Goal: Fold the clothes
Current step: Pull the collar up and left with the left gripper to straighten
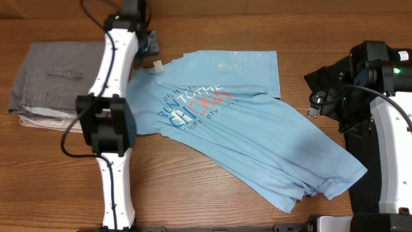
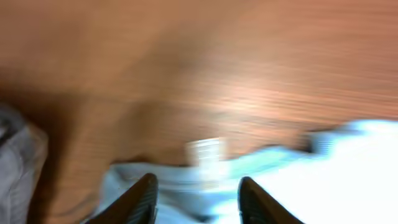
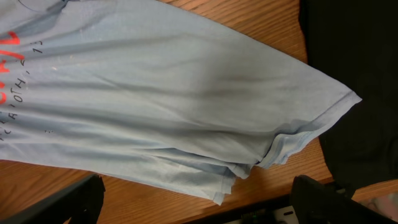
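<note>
1. The bench is a wood-grain surface and carries all items.

2. The T-shirt, light blue, lies face up and spread flat near the centre of the bench. It runs diagonally, with the collar at the upper left and the hem at the lower right. One sleeve is folded over along its upper edge. The hem corner is wrinkled.

3. The left arm crosses the T-shirt's left edge and reaches to its collar. The right arm stands just off the T-shirt's right side.

4. A folded grey garment lies left of the T-shirt, beyond the left arm.

5. The left claw is at the T-shirt's collar, fingers partly open, closing. The wrist view is blurred, so contact with the fabric cannot be confirmed.

6. The right claw is above the bench just off the T-shirt's right side, fingers wide apart, released, with nothing between them.

7. Blue, white and coral-red lettering sits on the T-shirt's chest.

8. The white neck label is at the T-shirt's collar, just ahead of the left claw.
</note>
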Robot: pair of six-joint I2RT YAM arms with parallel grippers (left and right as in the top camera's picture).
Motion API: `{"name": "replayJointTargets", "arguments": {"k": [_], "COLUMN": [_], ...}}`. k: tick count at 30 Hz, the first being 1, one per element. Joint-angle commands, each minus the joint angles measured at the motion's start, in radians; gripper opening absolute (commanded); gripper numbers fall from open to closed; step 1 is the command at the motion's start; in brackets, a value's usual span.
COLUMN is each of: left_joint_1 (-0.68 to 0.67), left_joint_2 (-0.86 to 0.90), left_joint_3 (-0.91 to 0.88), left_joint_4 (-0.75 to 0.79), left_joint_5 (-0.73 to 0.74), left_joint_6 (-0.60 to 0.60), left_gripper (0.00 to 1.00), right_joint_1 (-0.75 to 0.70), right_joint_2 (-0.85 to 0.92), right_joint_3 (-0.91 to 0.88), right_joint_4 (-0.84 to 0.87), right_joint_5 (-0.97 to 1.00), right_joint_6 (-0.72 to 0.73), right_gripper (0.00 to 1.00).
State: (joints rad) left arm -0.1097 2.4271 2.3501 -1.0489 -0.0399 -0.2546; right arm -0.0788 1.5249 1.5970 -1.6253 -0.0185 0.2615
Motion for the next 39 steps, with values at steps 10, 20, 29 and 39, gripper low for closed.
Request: {"name": "replayJointTargets", "arguments": {"k": [10,20,29,39], "left_joint_1": [-0.294,-0.349,-0.346,-0.271], "left_joint_2": [-0.029,0.164,0.26,0.365], "left_joint_3": [0.121,0.12,0.12,0.12], "left_joint_4": [-0.01,0.0,0.034,0.005], "left_joint_5": [-0.047,0.0,-0.011,-0.209], "left_joint_6": [0.127,0.188,0.177,0.126], "left_gripper": [0.04,0.04,0.04,0.04], "right_joint_1": [-0.007,-0.007,-0.007,-0.007], "right_joint_2": [-0.012,-0.012,-0.012,-0.012], "right_joint_3": [0.013,0.013,0.013,0.013], "right_joint_4": [0.0,0.0,0.0,0.0], "right_joint_5": [0.006,0.006,0.006,0.006], "right_joint_6": [0.003,0.003,0.003,0.003], "right_gripper": [1.0,1.0,1.0,1.0]}}
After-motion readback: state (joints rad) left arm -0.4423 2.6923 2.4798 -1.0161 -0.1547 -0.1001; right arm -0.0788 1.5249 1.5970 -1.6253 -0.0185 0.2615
